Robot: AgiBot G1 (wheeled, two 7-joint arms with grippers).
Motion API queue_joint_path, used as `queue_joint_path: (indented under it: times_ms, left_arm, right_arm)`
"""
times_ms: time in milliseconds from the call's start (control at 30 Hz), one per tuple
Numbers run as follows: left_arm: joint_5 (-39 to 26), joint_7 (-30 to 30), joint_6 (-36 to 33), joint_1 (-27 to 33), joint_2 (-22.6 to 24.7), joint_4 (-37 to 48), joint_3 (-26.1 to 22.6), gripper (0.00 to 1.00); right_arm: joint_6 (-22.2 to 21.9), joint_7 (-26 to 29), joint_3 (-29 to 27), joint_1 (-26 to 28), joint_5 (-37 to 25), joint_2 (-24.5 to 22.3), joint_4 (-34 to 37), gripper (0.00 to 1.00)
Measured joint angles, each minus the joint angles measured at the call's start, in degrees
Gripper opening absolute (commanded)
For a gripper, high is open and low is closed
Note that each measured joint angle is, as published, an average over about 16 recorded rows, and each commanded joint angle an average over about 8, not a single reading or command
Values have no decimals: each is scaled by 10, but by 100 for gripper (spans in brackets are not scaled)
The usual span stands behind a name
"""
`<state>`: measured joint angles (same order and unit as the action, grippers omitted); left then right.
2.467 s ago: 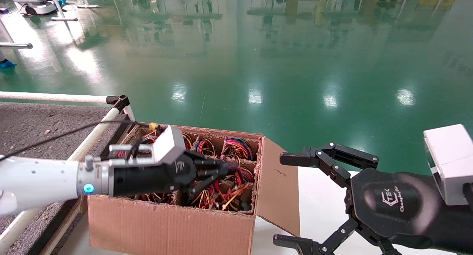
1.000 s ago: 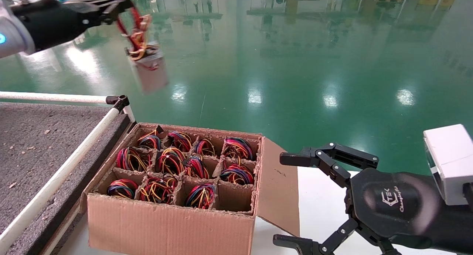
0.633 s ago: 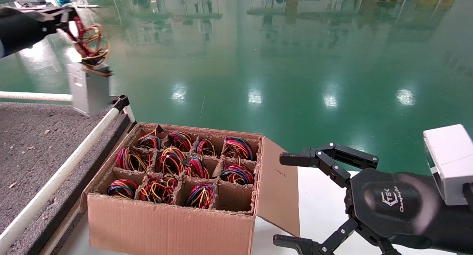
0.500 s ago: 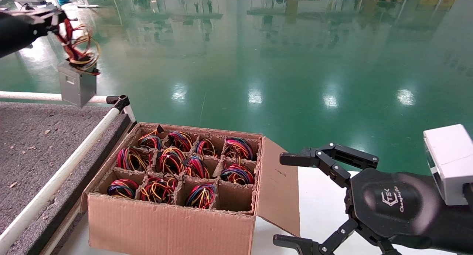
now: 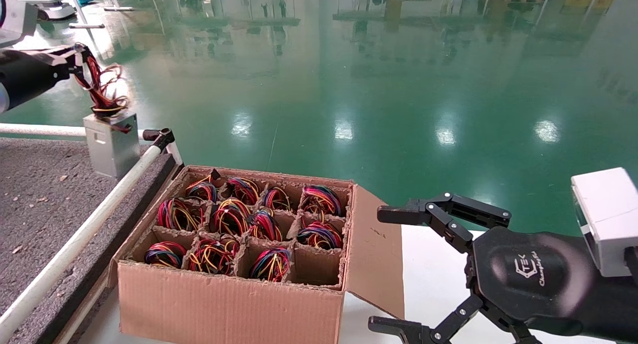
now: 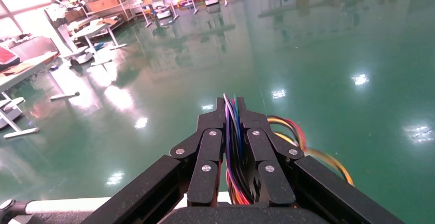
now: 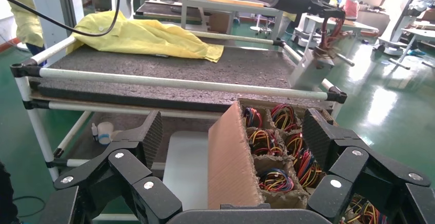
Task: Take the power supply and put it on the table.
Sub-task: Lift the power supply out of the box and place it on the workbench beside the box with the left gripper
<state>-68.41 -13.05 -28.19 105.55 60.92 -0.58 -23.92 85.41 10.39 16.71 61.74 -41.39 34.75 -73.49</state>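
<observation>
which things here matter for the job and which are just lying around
Job:
- power supply, hanging by its wires
- left gripper, shut on those wires
- table

Lying about:
- cardboard box of wire bundles
- yellow cloth on the table
- right gripper, open, idle

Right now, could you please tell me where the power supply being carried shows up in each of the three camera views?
Head view: the power supply hangs by its wires from the left gripper, at the far corner of the table.
Left wrist view: only its wires show, clamped between the fingers; the grey box is out of view.
Right wrist view: it hangs far off, beyond the cardboard box.
Shared landmark: the table's white rail.
</observation>
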Motion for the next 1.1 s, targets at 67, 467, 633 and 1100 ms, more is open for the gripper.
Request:
queue_joint_path:
  times_ms: [67,467,633,1100]
  left_arm:
    - [2,-3,3,-3,3,-1,1,0]
    - [14,-15,22,-21,23,-1,10,0]
    - [19,-22,30,-29,29,-1,13,0]
    - [25,-40,36,-44,31,0,18,0]
  right_arm:
    - [0,0,0,0,0,0,0,100]
    - [0,0,0,0,0,0,0,100]
    - [0,0,1,0,0,0,0,100]
    - [0,-1,1,0,1,0,0,100]
